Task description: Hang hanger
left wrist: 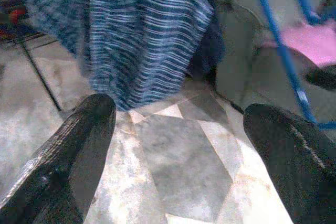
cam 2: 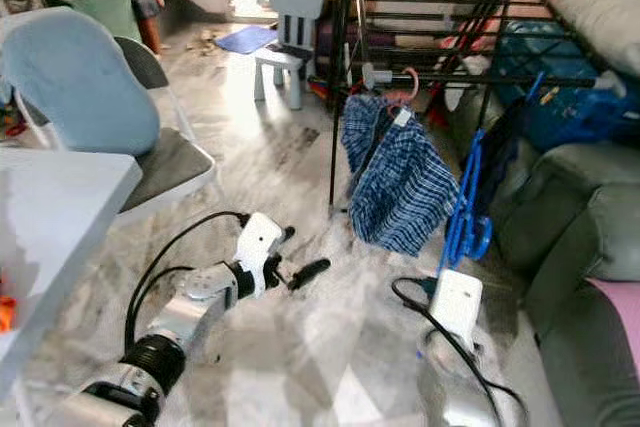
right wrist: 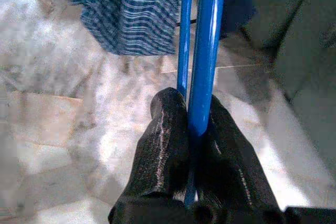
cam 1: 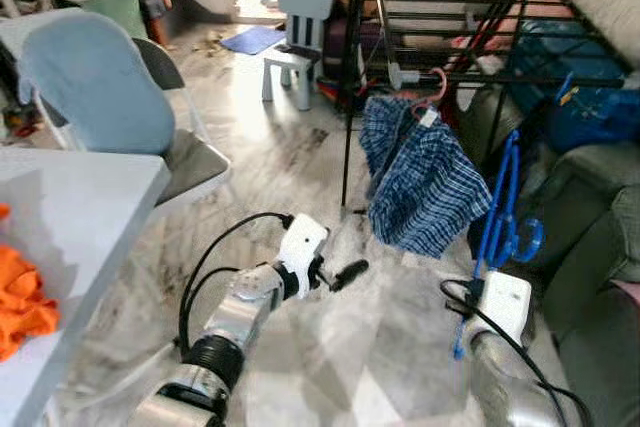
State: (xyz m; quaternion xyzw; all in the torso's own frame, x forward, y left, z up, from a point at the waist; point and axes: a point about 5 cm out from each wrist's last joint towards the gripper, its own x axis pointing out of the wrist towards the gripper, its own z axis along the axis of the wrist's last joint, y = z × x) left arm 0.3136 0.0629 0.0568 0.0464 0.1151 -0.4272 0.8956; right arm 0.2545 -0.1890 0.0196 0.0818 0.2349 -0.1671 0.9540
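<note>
My right gripper (right wrist: 193,109) is shut on a blue plastic hanger (right wrist: 206,35), pinching its bars between both fingers. In the head view the blue hanger (cam 1: 497,215) stands upright above my right wrist, in front of the grey sofa and below the right part of the black drying rack (cam 1: 450,7). Blue plaid shorts (cam 1: 415,182) hang from a pink hanger (cam 1: 433,87) on the rack's near rail. My left gripper (left wrist: 178,129) is open and holds nothing; it is low over the marble floor, left of the shorts.
A white table (cam 1: 80,207) with an orange cloth (cam 1: 20,297) is at my left, and a chair with a blue cushion (cam 1: 95,82) stands behind it. A small white chair (cam 1: 298,37) stands farther back. The grey sofa (cam 1: 595,247) and a blue bag (cam 1: 585,107) are at the right.
</note>
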